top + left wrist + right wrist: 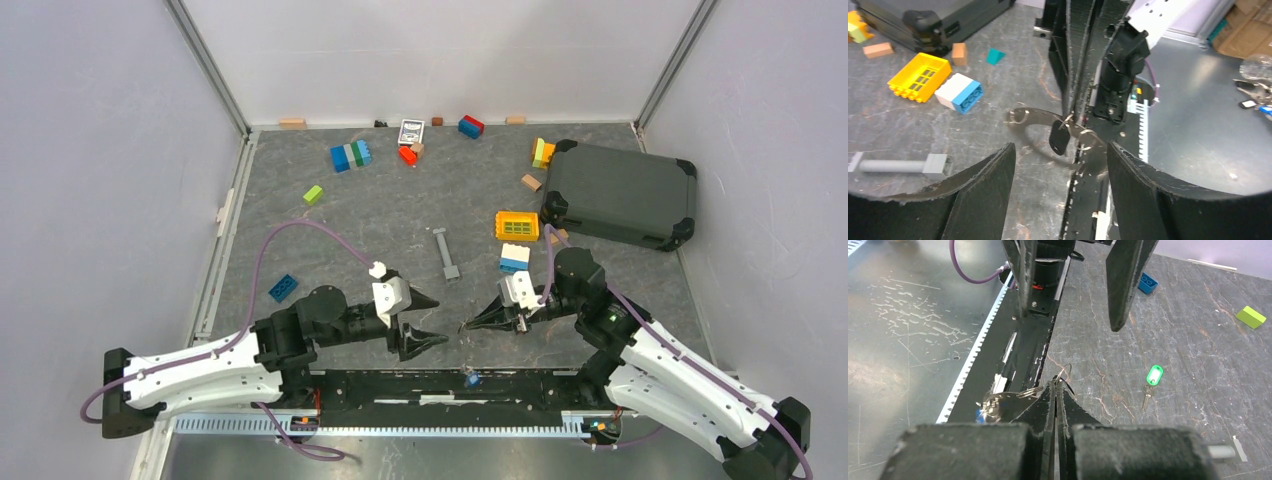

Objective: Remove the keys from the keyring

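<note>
Right tool (1055, 388) clamped shut on the keyring (1064, 371); the wire is thin and hard to trace. Keys (998, 401) hang beside it, blurred and partly hidden. Green-tagged key (1153, 376) lies apart on the table (1198, 340). Left tool (1060, 150) wide apart, empty.

Lighting: bright, even; I note soft shadows, sheen on metal sheet (903, 340), keys (1060, 137) blurred, left wrist view.

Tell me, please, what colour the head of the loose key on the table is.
Dull metal; the key head shows best in the right wrist view.
</note>
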`<state>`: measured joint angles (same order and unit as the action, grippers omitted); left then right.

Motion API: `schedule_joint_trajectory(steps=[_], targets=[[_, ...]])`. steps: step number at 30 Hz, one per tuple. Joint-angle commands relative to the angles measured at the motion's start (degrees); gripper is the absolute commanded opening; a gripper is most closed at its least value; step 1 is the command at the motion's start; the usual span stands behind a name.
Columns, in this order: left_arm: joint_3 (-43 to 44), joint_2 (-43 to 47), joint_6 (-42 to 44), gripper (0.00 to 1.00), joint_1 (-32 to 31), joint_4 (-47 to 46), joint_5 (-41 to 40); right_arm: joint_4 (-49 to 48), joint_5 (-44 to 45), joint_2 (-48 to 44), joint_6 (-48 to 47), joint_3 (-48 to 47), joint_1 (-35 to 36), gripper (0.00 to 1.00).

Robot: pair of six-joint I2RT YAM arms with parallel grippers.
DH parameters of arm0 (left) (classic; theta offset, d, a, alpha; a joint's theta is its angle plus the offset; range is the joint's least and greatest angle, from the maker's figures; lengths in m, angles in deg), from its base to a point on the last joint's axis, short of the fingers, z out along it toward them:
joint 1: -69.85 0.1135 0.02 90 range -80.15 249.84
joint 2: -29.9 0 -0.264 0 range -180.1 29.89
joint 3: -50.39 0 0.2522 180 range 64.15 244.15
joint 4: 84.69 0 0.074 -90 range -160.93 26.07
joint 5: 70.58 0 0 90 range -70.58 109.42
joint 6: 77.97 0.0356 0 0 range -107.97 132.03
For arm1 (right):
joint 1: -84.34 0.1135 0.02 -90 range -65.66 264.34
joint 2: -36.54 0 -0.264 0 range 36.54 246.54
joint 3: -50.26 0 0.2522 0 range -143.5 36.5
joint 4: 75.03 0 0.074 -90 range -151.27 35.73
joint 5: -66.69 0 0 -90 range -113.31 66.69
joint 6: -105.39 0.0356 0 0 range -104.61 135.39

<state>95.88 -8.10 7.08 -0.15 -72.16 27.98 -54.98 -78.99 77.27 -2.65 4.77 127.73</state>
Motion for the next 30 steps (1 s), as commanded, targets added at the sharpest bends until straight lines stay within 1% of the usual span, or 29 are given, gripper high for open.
schedule_joint_trajectory(steps=[1,4,16,23,26,30], targets=[[-1.03,-1.05,5.93,0.74,-1.06,-7.15,-7.78,-3.51,-1.23,-1.03,1.73,-3.01,0.45,0.00],[-1.28,-2.17,6.45,0.74,-1.42,-8.89,-7.91,-3.57,-1.19,-1.17,2.12,-2.94,0.44,0.00],[-3.71,-5.48,5.46,0.73,-3.42,-15.13,-2.76,-4.29,-0.75,-1.00,2.97,-3.11,0.60,0.00],[-4.43,-7.43,3.55,0.73,-4.53,-17.16,-5.25,-5.06,-0.99,-1.24,3.87,-3.08,0.71,0.00],[-4.90,-8.00,3.37,0.71,-4.69,-18.24,-7.07,-5.28,-1.27,-1.53,4.15,-3.04,0.68,0.00],[-4.54,-9.30,3.24,0.58,-4.66,-18.62,-7.41,-5.68,-1.60,-1.78,4.50,-2.91,0.81,0.00]])
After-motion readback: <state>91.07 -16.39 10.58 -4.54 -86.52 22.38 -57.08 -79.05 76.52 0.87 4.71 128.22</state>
